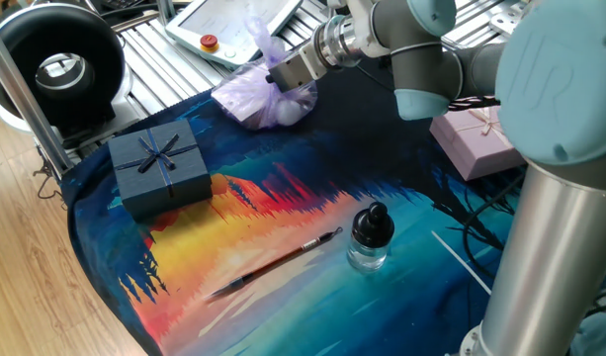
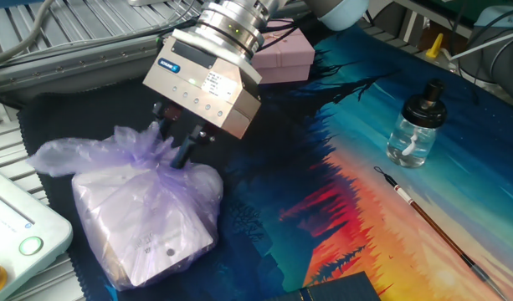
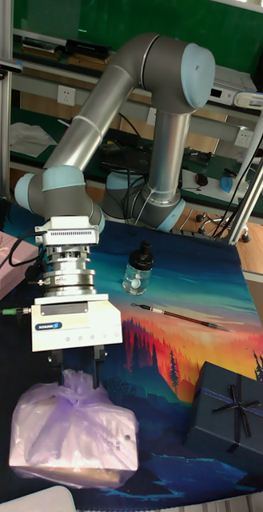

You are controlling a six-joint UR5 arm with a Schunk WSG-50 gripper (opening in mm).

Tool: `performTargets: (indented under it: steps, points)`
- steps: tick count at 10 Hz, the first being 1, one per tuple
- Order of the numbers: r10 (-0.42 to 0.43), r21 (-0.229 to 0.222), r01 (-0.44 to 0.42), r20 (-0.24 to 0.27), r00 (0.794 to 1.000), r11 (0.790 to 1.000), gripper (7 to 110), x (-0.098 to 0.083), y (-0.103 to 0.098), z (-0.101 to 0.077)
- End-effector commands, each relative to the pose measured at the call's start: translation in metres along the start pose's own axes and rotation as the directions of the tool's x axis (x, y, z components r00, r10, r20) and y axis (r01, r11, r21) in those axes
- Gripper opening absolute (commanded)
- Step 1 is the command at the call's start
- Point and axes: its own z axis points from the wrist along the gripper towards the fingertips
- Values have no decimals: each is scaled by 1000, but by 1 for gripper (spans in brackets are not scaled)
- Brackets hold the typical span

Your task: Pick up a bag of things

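The bag of things (image 2: 147, 219) is a pale lilac, wrinkly plastic bag lying on the dark edge of the painted mat, also seen in one fixed view (image 1: 255, 94) and the tall view (image 3: 71, 436). My gripper (image 2: 172, 140) points down at its twisted neck, one finger on each side and a gap still showing between them. The tall view shows the gripper (image 3: 77, 368) open just over the bag's top. The bag rests on the mat.
A dark blue box with a bow (image 1: 159, 163) sits at the mat's left. A pink box (image 2: 281, 54) lies behind the arm. A glass bottle (image 1: 370, 237) and a brush (image 1: 278, 262) lie mid-mat. A white pendant (image 2: 13, 234) borders the bag.
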Motion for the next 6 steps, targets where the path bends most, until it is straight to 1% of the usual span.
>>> performTargets:
  steps: [1, 2, 3, 4, 5, 6]
  points:
    - [9, -14, -9, 14, 1000, 1000, 44, -5, -2, 1]
    - [-9, -12, 9, 5, 1000, 1000, 66, -5, -2, -1]
    - [-36, -23, 35, -5, 999, 999, 66, -3, 2, 0]
    - [-52, -18, 51, -17, 999, 999, 66, 0, 0, 0]
    - [-56, 15, 57, -32, 998, 998, 66, 3, -8, 0]
    - [-43, 27, 44, -31, 999, 999, 66, 3, -11, 1]
